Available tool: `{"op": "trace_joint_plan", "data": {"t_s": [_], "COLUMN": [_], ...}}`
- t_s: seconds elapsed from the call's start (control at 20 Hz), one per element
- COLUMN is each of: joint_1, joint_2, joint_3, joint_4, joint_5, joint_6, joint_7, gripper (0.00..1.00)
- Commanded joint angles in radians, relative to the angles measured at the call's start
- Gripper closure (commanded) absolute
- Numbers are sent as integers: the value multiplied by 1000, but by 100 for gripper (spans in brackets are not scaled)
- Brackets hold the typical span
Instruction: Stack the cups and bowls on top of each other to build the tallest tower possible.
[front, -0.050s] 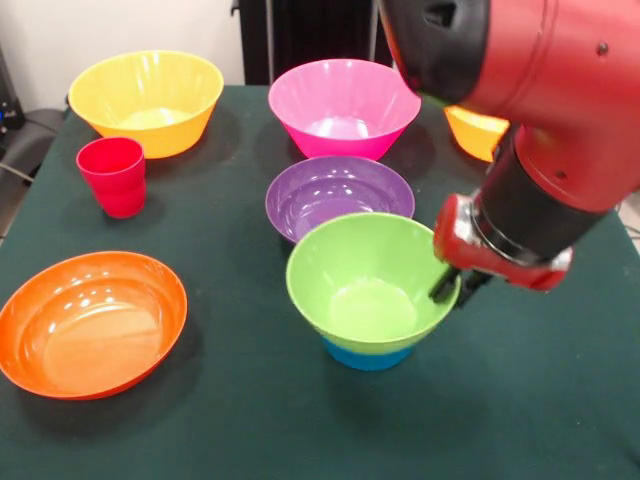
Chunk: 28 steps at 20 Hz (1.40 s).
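Tower (371, 300): lime bowl nested on blue base, near centre of surface (250, 420). Tool (452, 287) at its right rim, grip closed. Purple bowl (338, 195) just behind; red cup (113, 176) far left.

yellow bowl (146, 100), pink bowl (344, 107), purple bowl (339, 194), lime bowl (366, 280) on blue base (368, 354), orange bowl (90, 321), red cup (113, 175)

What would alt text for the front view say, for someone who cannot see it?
A red and black robot arm has its claw closed on the rim of a lime green bowl sitting on a small blue bowl. Around them on the dark green table stand purple, pink, orange and yellow bowls and a red cup.
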Motion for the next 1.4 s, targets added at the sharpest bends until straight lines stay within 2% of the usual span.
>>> {"op": "trace_joint_plan", "data": {"t_s": [0.05, 0.15, 0.3, 0.45, 0.5, 1.05, 1.4], "joint_1": [0, 15, 15, 22, 17, 12, 25], "joint_2": [105, 78, 112, 120, 134, 146, 109], "joint_3": [16, 19, 7, 7, 3, 0, 13], "joint_4": [-152, -92, -126, -103, -126, -113, -34], "joint_5": [20, 17, 20, 22, 26, 15, 7], "joint_6": [30, -7, -8, -33, -21, -49, -88], "joint_7": [240, 253, 265, 283, 285, 281, 281], "gripper": [100, 100, 100, 100, 100, 100, 100]}}
